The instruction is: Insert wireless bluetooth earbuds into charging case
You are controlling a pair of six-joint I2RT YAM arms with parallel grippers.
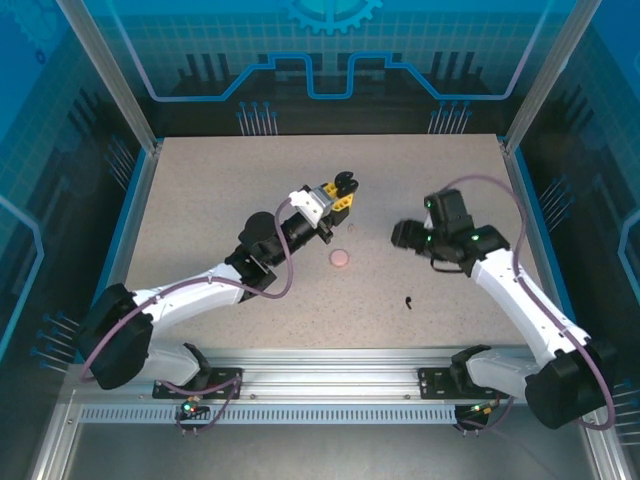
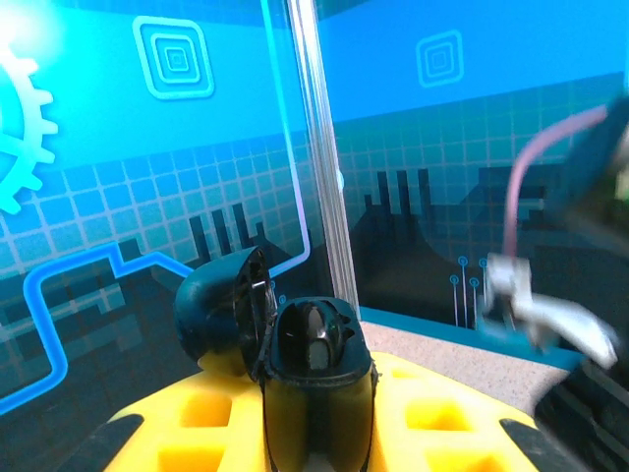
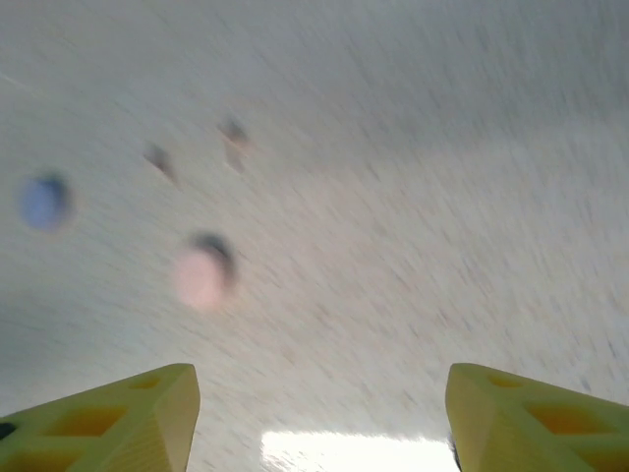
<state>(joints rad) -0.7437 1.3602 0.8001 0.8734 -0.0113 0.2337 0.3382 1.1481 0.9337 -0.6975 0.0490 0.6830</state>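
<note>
one tiny black stemmed earbud lies loose on the speckled beige surface, on the near side in front of the right arm and well apart from everything else. a black plastic charging case is off the surface, clamped between the left arm's yellow fingers above the middle of the work area. in the left wrist view this case stands upright between those fingers with its rounded lid hinged open to the left. something dark and glossy sits in its well, and i cannot tell whether that is an earbud.

a pale pink round case rests flat on the surface just nearer than the left fingers, between the two arms. the right arm's fingers hang to the right of it, near but not touching. the right wrist view shows the yellow tips standing apart with nothing between them. that view is smeared. the pink case is a soft disc below them, a bluish round blot lies further left, and two small dark specks lie beyond, too blurred to name.

blue printed panels in an aluminium frame wall in the surface on three sides.
</note>
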